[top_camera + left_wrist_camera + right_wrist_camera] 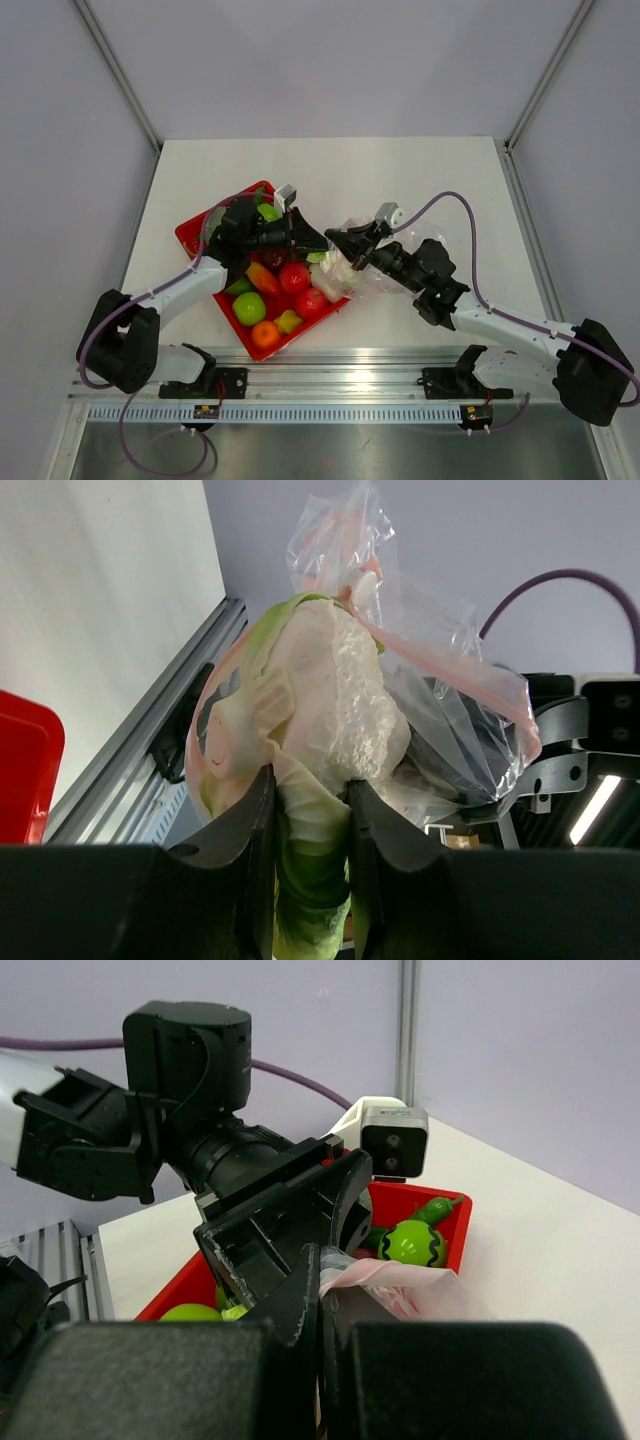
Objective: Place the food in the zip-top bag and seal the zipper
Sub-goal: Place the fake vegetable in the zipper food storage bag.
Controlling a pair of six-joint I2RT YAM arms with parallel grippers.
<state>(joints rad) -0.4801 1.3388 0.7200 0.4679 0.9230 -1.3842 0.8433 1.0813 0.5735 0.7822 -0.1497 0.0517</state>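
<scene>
My left gripper (308,780) is shut on a white and green toy cabbage (320,690), whose leafy end pokes into the mouth of the clear zip-top bag (450,710). The pinkish zipper (440,660) loops round the cabbage. My right gripper (322,1280) is shut on the bag's pink edge (400,1285), right next to the left gripper's fingers (300,1210). From above, both grippers (318,245) (338,240) meet at the tray's right corner, with the bag (420,245) trailing to the right. More food lies in the red tray (195,232): a tomato (294,277), a green apple (249,308), an orange (265,334).
A striped green melon (412,1243) and a green pepper (437,1208) lie at the tray's far corner. An aluminium rail (340,385) runs along the near table edge. Grey walls with metal posts (120,75) enclose the white table.
</scene>
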